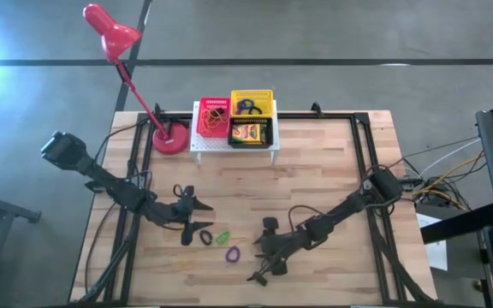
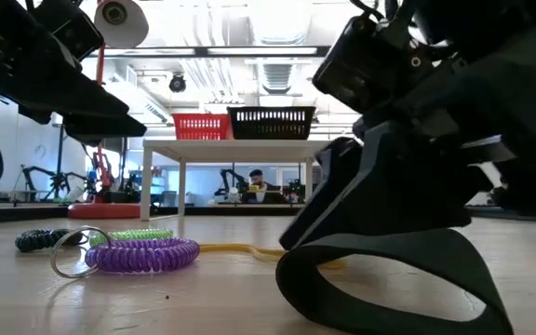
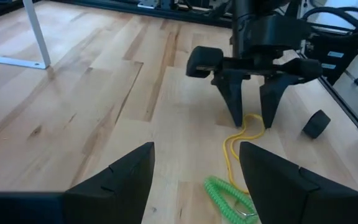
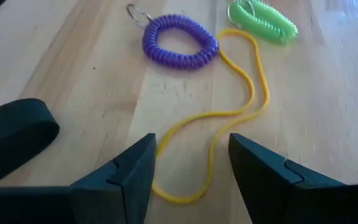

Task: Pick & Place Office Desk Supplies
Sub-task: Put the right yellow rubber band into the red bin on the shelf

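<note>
**Thin yellow rubber band under a spread pincer**

Dark fingers of the right pincer [image 4: 190, 171] stand spread, holding nothing, over a yellow rubber band [image 4: 229, 121] near the tabletop's front edge. It looks feather-light, floppy and flat, best pinched across one strand. Purple coil [image 4: 180, 42] and green coil [image 4: 263, 20] lie beside it. Left pincer [image 3: 194, 180] hovers released nearby.

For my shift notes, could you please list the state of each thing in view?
Left gripper: open, empty, above the table.
Right gripper: open, straddling the yellow rubber band.
Purple coil loop: loose on the table.
Green coil loop: loose.
Crayon box: in the rack.
</note>
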Action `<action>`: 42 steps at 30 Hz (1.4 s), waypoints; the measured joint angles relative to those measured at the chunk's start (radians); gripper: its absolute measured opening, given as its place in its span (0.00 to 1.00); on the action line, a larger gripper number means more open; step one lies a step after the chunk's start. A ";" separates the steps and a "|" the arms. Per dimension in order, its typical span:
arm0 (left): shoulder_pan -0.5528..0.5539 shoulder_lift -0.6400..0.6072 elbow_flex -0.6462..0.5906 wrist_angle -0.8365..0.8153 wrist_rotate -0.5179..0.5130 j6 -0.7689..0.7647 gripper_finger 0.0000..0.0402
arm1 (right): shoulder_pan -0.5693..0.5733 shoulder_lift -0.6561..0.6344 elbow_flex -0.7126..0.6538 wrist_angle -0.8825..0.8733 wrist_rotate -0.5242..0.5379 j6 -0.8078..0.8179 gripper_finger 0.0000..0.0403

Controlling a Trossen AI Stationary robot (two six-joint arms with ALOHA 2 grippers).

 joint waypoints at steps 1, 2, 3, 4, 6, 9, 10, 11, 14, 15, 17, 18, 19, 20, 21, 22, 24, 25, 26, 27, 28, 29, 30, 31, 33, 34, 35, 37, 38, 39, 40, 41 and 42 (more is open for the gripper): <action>0.000 0.000 0.000 0.000 -0.002 0.000 0.60 | 0.001 -0.002 0.000 -0.021 0.003 0.018 0.48; 0.000 0.000 0.000 -0.001 -0.004 0.000 0.60 | 0.001 -0.005 0.002 -0.045 0.004 0.033 0.46; 0.001 0.000 0.000 0.000 -0.004 0.000 0.60 | 0.001 -0.011 0.003 -0.071 0.003 0.045 0.44; 0.003 0.000 0.000 -0.001 -0.005 0.000 0.60 | 0.001 -0.015 0.003 -0.108 0.006 0.058 0.41; 0.006 0.000 0.000 0.000 -0.008 0.000 0.60 | 0.000 -0.021 0.004 -0.185 0.008 0.087 0.33; 0.006 -0.001 0.000 0.000 -0.008 0.000 0.60 | -0.006 -0.025 0.007 -0.265 0.011 0.137 0.18; 0.006 -0.001 0.002 0.000 -0.008 0.003 0.60 | -0.007 -0.026 0.007 -0.278 0.013 0.142 0.13; 0.006 -0.001 0.004 0.000 -0.011 0.004 0.60 | -0.008 -0.029 0.007 -0.282 0.017 0.141 0.08; 0.006 -0.001 0.006 0.010 -0.040 0.036 0.60 | -0.007 -0.065 0.000 -0.286 0.065 0.129 0.04; 0.007 -0.001 0.006 0.016 -0.048 0.050 0.60 | -0.005 -0.088 -0.002 -0.292 0.096 0.114 0.03; 0.010 -0.001 0.007 0.040 -0.055 0.078 0.60 | -0.004 -0.134 -0.014 -0.343 0.174 0.076 0.02; 0.011 -0.001 0.007 0.053 -0.055 0.090 0.60 | -0.001 -0.160 -0.020 -0.361 0.234 0.053 0.02; 0.011 -0.001 0.007 0.069 -0.056 0.105 0.60 | 0.001 -0.185 -0.019 -0.344 0.293 0.035 0.02; 0.012 -0.001 0.007 0.086 -0.056 0.122 0.60 | 0.001 -0.218 -0.017 -0.327 0.364 0.016 0.02; 0.014 0.001 0.010 0.104 -0.056 0.142 0.60 | 0.001 -0.251 -0.016 -0.320 0.433 0.003 0.02; 0.016 0.002 0.013 0.119 -0.055 0.168 0.60 | 0.002 -0.281 -0.016 -0.309 0.491 -0.003 0.02; 0.025 0.006 0.029 0.136 -0.056 0.222 0.60 | 0.004 -0.319 -0.018 -0.302 0.556 -0.012 0.02; 0.033 0.012 0.044 0.143 -0.055 0.249 0.60 | 0.002 -0.333 -0.020 -0.300 0.571 -0.026 0.02; 0.042 0.014 0.056 0.143 -0.052 0.274 0.60 | 0.001 -0.346 -0.021 -0.287 0.586 -0.050 0.02; 0.054 0.021 0.071 0.143 -0.047 0.297 0.60 | 0.000 -0.362 -0.021 -0.263 0.602 -0.075 0.02; 0.071 0.033 0.094 0.145 -0.033 0.321 0.60 | -0.001 -0.378 -0.020 -0.229 0.610 -0.102 0.02; 0.086 0.044 0.112 0.145 -0.016 0.343 0.60 | -0.003 -0.391 -0.018 -0.195 0.612 -0.132 0.02; 0.102 0.055 0.127 0.144 -0.005 0.363 0.60 | -0.005 -0.397 -0.018 -0.164 0.610 -0.157 0.02; 0.122 0.071 0.149 0.143 0.011 0.380 0.60 | -0.006 -0.399 -0.017 -0.139 0.604 -0.175 0.02; 0.161 0.106 0.194 0.145 0.049 0.408 0.60 | -0.010 -0.399 -0.019 -0.115 0.592 -0.195 0.02; 0.182 0.122 0.214 0.142 0.067 0.417 0.60 | -0.013 -0.399 -0.020 -0.105 0.592 -0.196 0.02; 0.204 0.144 0.238 0.144 0.095 0.420 0.60 | -0.016 -0.400 -0.018 -0.097 0.592 -0.196 0.02; 0.242 0.186 0.279 0.147 0.163 0.422 0.60 | -0.022 -0.401 -0.018 -0.093 0.594 -0.195 0.02; 0.259 0.212 0.300 0.146 0.196 0.422 0.60 | -0.023 -0.401 -0.019 -0.093 0.595 -0.189 0.02; 0.272 0.240 0.323 0.150 0.232 0.422 0.60 | -0.023 -0.401 -0.020 -0.093 0.595 -0.179 0.02; 0.282 0.265 0.340 0.149 0.263 0.422 0.60 | -0.022 -0.401 -0.020 -0.093 0.594 -0.171 0.02; 0.289 0.293 0.355 0.145 0.281 0.422 0.60 | -0.021 -0.401 -0.020 -0.091 0.594 -0.163 0.02; 0.294 0.324 0.376 0.147 0.290 0.421 0.60 | -0.021 -0.401 -0.021 -0.089 0.593 -0.159 0.02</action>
